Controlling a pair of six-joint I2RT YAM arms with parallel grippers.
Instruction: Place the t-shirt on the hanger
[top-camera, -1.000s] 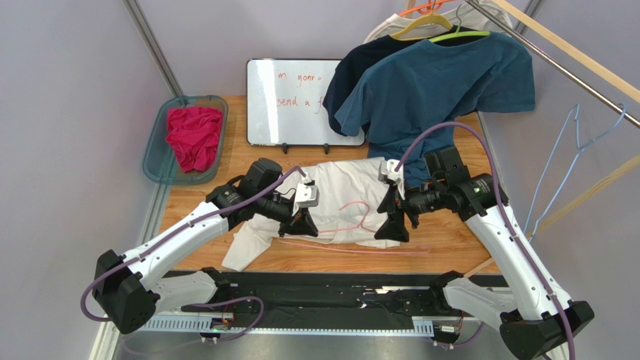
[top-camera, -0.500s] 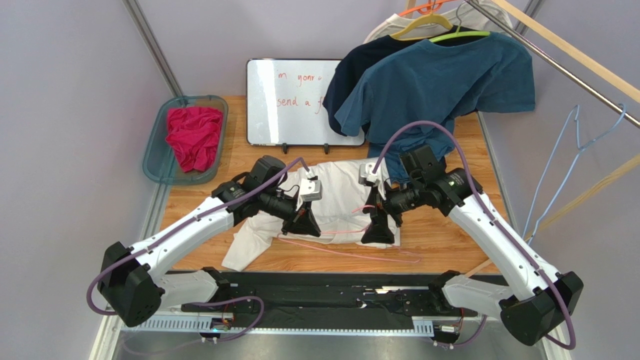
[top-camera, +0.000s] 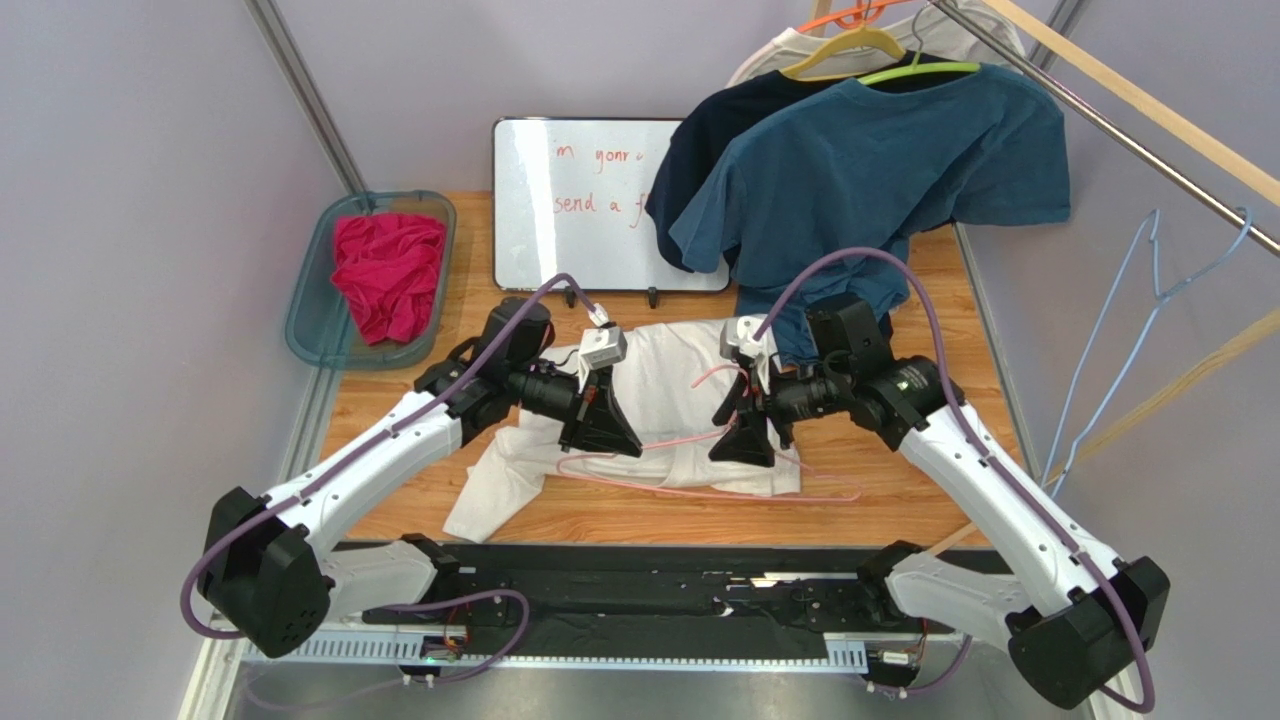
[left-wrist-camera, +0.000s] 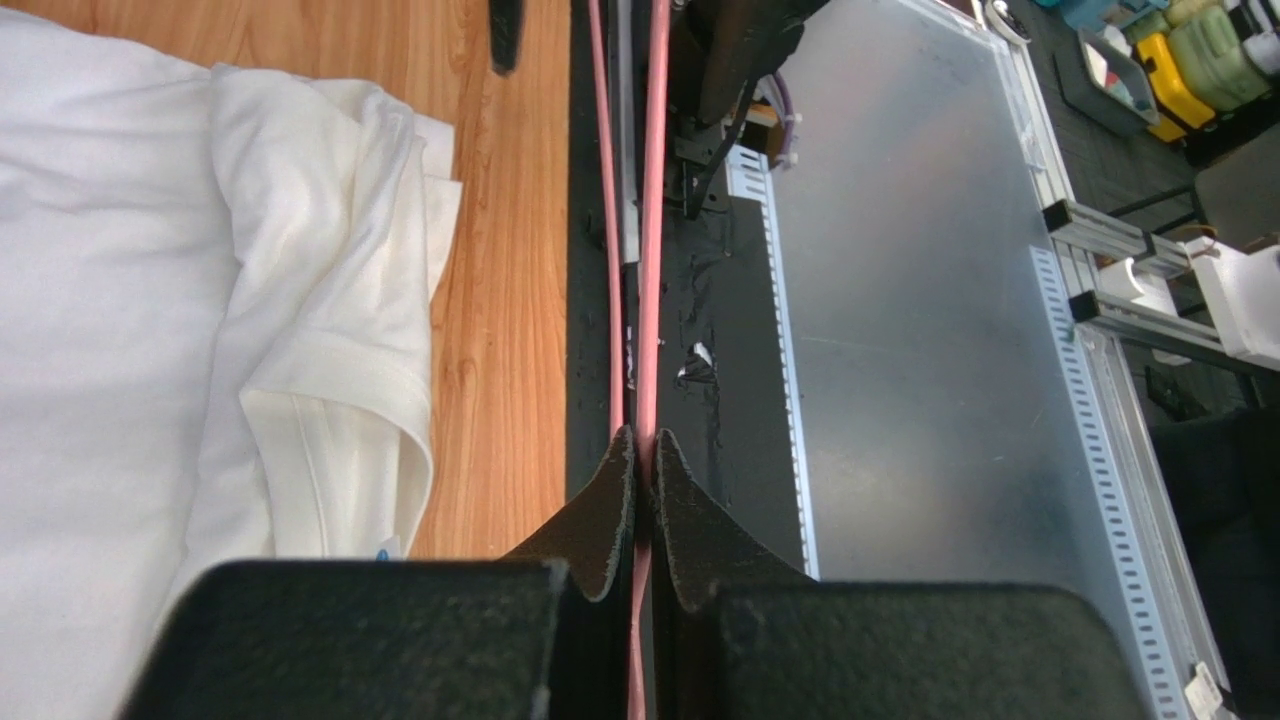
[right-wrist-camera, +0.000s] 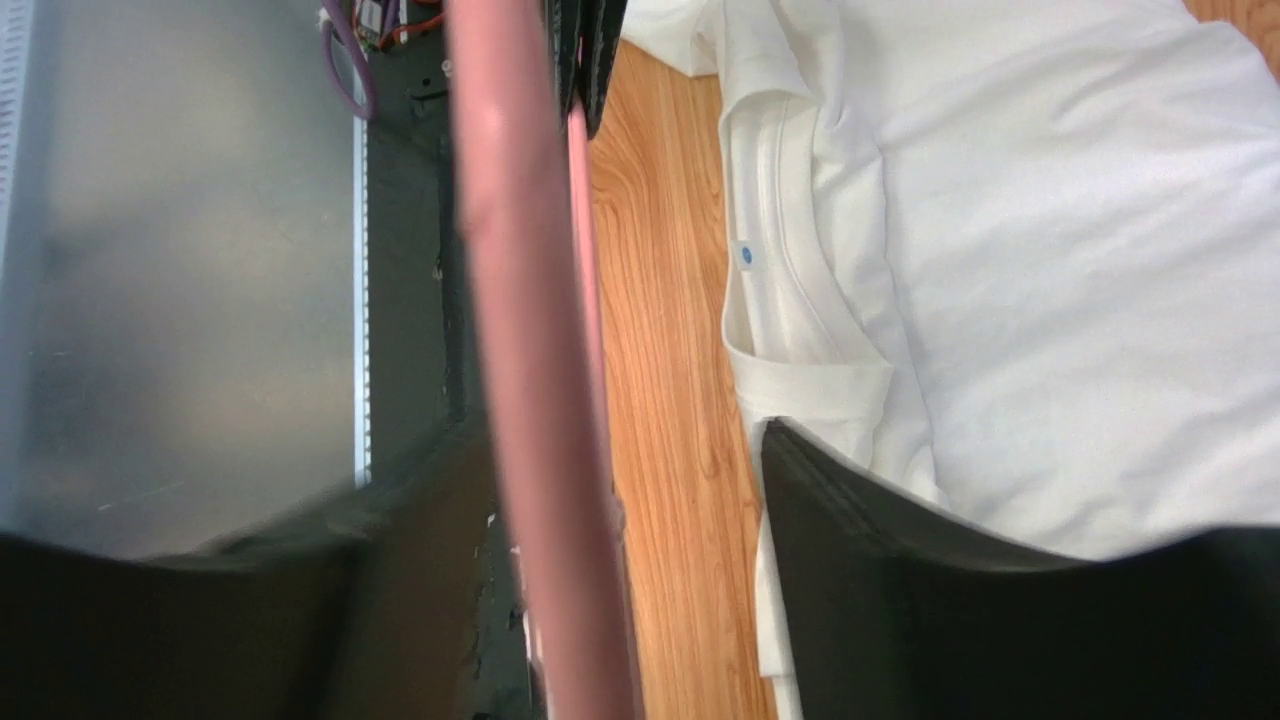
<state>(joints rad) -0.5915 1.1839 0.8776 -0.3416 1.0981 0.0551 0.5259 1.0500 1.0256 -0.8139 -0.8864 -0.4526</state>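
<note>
The white t-shirt (top-camera: 669, 383) lies crumpled on the wooden table between my two arms; it also shows in the left wrist view (left-wrist-camera: 135, 270) and the right wrist view (right-wrist-camera: 1052, 225). The pink wire hanger (top-camera: 819, 491) is held over the shirt's near edge, its hook raised above the cloth. My left gripper (top-camera: 616, 443) is shut on the hanger's wire (left-wrist-camera: 649, 225), pinched at the fingertips (left-wrist-camera: 643, 446). My right gripper (top-camera: 744, 450) is open (right-wrist-camera: 616, 450); the hanger wire (right-wrist-camera: 519, 300) runs between its jaws, close to the left finger.
A whiteboard (top-camera: 601, 203) stands at the back. A teal bin (top-camera: 323, 345) with a red cloth sits at the back left. A teal-blue t-shirt (top-camera: 887, 165) hangs at the back right. Light blue hangers (top-camera: 1120, 345) hang at the right.
The right gripper has shifted left, and both grippers slightly back, over the shirt. The hanger has moved with them, its hook tipping up above the cloth.
</note>
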